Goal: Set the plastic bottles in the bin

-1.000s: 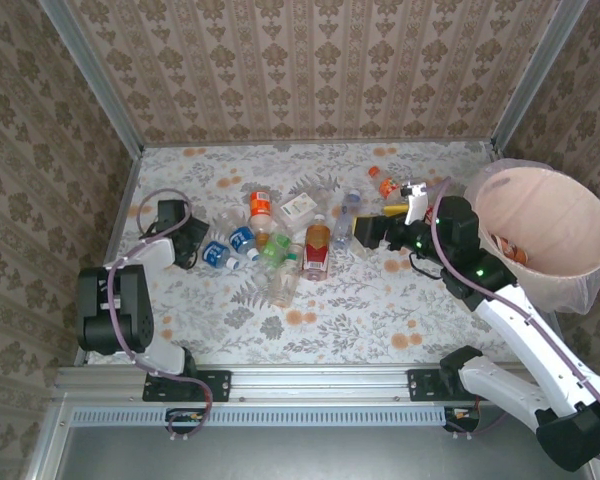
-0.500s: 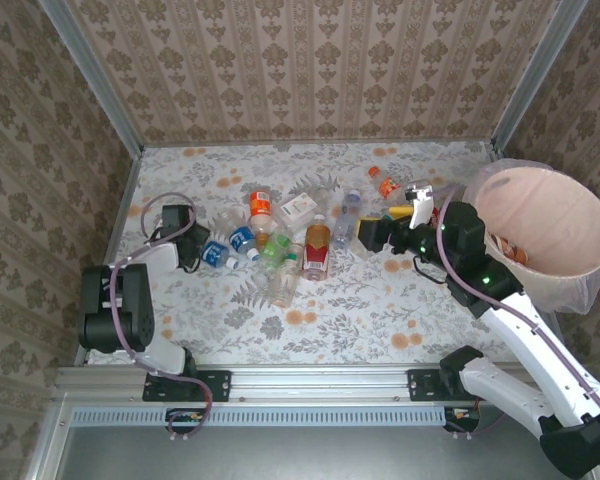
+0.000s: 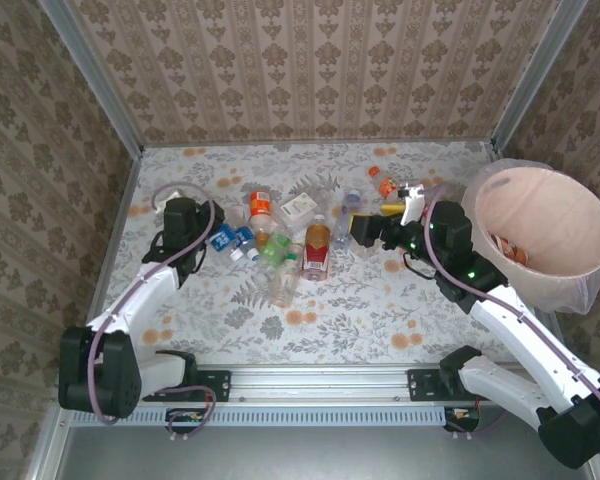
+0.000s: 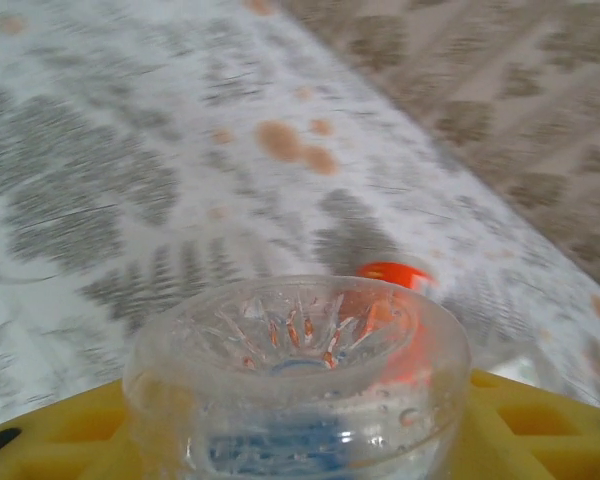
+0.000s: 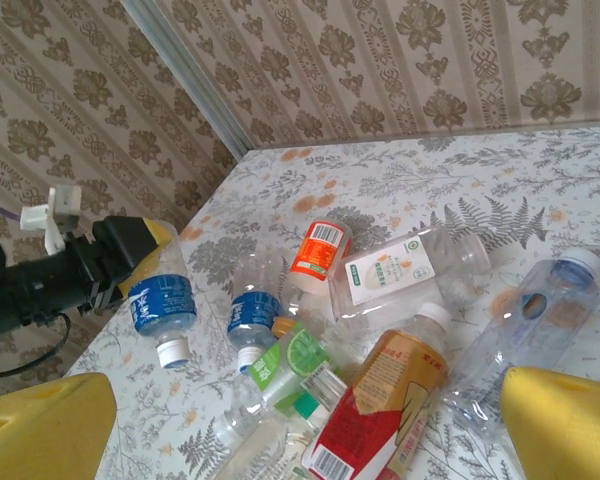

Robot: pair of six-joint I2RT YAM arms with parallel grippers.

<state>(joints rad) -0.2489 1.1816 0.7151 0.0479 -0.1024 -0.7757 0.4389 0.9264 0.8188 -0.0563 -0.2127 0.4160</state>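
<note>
**Left arm has a bottle, and the right arm is in its way to the bin**

Your left gripper [image 3: 206, 238] is clamped on a blue-labelled bottle [image 5: 162, 300]. In its wrist view the clear ribbed base sits between the yellow fingers. In the right wrist view the bottle hangs cap-down from that grip. It is held on the far side of the bottle heap [image 3: 280, 250] from the bin [image 3: 570, 200], right beside the heap.

Your right gripper [image 3: 358, 230] stands with its jaws wide apart and nothing between them, at the bin-side edge of the heap.

What could go wrong:
- The right arm lies between the held bottle and the bin, so a straight carry across risks knocking the arms together.
- The grip looks to be at the base end of a thin, smooth bottle. A quick swing could squeeze it out or let it slide free short of the bin.
- A low carry could drag the hanging cap through the heap and scatter bottles away from the bin.

Labels, all too small to read:
- The held bottle's blue label has white print.
- A second blue-labelled bottle [image 5: 250, 318] lies beside it.
- An orange-labelled bottle [image 5: 316, 248] shows a barcode.
- A white-labelled bottle [image 5: 385, 282] carries a green mark.
- A red-and-orange labelled bottle [image 5: 375, 405] shows another barcode.
</note>
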